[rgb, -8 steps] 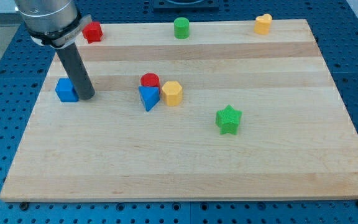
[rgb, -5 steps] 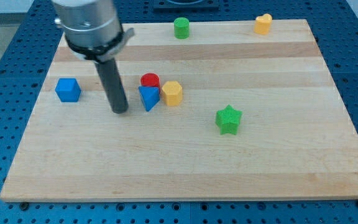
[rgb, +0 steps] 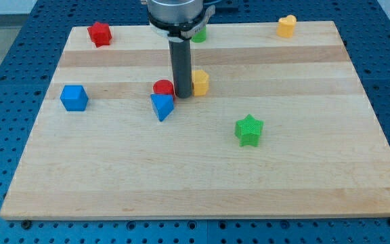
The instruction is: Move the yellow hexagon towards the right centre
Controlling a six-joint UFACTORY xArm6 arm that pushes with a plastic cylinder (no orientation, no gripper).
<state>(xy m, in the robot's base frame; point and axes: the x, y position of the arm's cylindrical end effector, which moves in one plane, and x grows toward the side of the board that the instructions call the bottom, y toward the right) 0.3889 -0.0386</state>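
Yellow hexagon [rgb: 200,82] lies on the wooden board [rgb: 202,176], a little above the board's middle and slightly toward the view's left of it. It is just at the view's right of my tip [rgb: 183,95], and the two seem to touch, the rod hiding the hexagon's left edge. My tip is a plain dark rod with nothing that can open or close, so it grasps nothing; it only stands against the block.

On the other side of my tip, at the view's left, the red cylinder [rgb: 162,87] sits very close, and the blue triangle [rgb: 161,107] lies just below that cylinder, touching it or nearly so. Taking the yellow hexagon as landmark: the green star [rgb: 249,130] is below it and to the view's right, well apart; the blue cube [rgb: 74,97] is far to the view's left; the red block [rgb: 100,33] is up near the top left corner; the green cylinder [rgb: 200,34] is straight above, partly hidden by the arm; the yellow heart [rgb: 287,26] is near the top right
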